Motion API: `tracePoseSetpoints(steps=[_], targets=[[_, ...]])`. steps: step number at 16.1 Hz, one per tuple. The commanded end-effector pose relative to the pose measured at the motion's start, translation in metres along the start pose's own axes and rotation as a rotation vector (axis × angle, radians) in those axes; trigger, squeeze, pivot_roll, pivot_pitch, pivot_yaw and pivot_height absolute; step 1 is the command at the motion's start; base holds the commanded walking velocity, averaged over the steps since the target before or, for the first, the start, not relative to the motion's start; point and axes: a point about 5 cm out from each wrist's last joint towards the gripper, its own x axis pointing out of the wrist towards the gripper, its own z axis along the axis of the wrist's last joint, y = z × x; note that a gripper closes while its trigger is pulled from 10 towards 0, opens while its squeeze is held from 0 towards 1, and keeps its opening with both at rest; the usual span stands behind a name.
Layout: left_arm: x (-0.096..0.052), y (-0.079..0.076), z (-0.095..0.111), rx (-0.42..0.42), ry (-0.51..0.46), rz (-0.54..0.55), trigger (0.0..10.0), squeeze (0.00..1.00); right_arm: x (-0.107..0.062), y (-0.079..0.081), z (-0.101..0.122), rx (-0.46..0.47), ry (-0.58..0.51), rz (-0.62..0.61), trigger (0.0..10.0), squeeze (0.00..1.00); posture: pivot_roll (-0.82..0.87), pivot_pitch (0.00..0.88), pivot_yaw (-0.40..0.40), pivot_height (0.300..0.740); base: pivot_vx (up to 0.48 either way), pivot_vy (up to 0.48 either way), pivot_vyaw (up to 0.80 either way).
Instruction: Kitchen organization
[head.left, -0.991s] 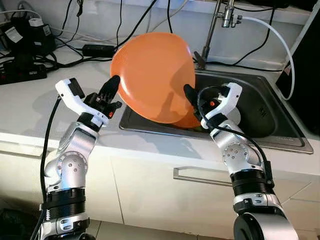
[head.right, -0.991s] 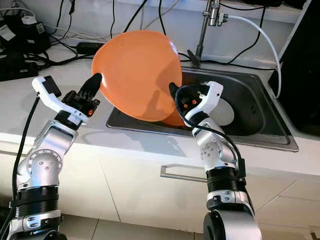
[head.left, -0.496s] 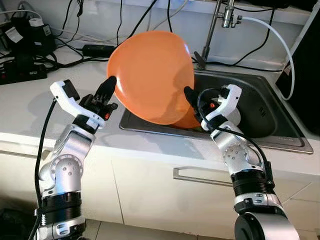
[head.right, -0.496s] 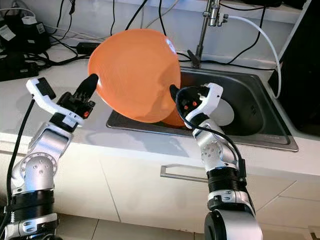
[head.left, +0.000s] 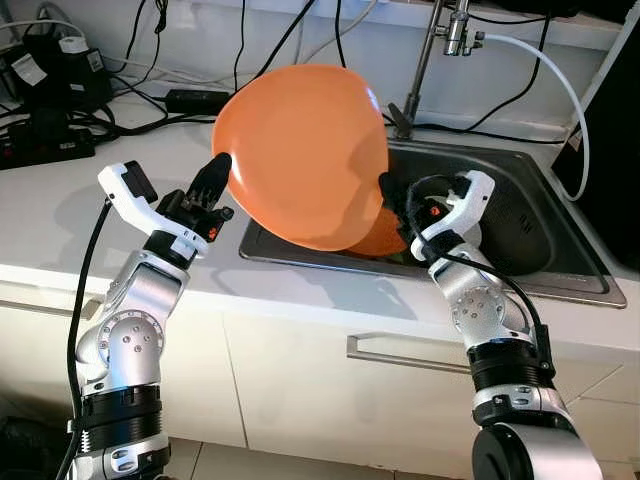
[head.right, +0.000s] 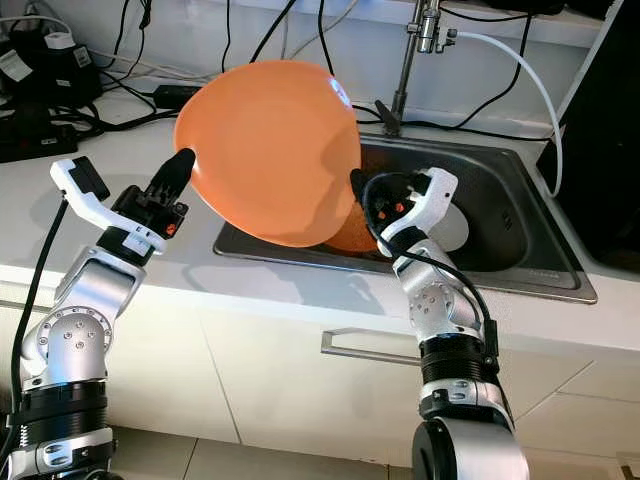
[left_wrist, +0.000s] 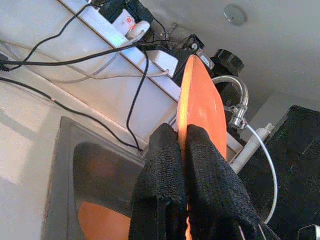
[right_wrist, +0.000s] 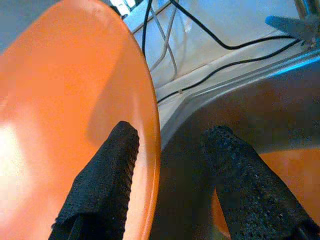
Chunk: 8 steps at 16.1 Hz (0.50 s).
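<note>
While the left hand (head.left: 217, 172) alone pinches the tilted orange plate (head.left: 300, 155) at centre frame over the sink (head.left: 520, 215), the right hand (head.left: 392, 192) gapes apart, so it may slip.

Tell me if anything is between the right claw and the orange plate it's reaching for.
Nothing visible. The right claw is open with the orange plate's rim already between its fingers, above the sink. The left claw is clamped on the opposite rim.
</note>
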Motion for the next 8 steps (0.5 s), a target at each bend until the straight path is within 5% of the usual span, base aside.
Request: tracePoseSetpoints(steps=[1,8], targets=[[0.0026,-0.0103,0.0065,-0.007,-0.028,-0.069,10.0,0.0,0.0026,0.0011,0.0027,0.057,-0.008,0.012,10.0,0.0,0.12,0.0,-0.034,0.74,0.0,0.0,0.0],[0.0025,-0.0099,0.0033,-0.03,-0.023,-0.075,10.0,0.0,0.002,0.0052,0.0032,0.139,-0.014,0.066,10.0,0.0,0.12,0.0,-0.038,0.74,0.0,0.0,0.0]])
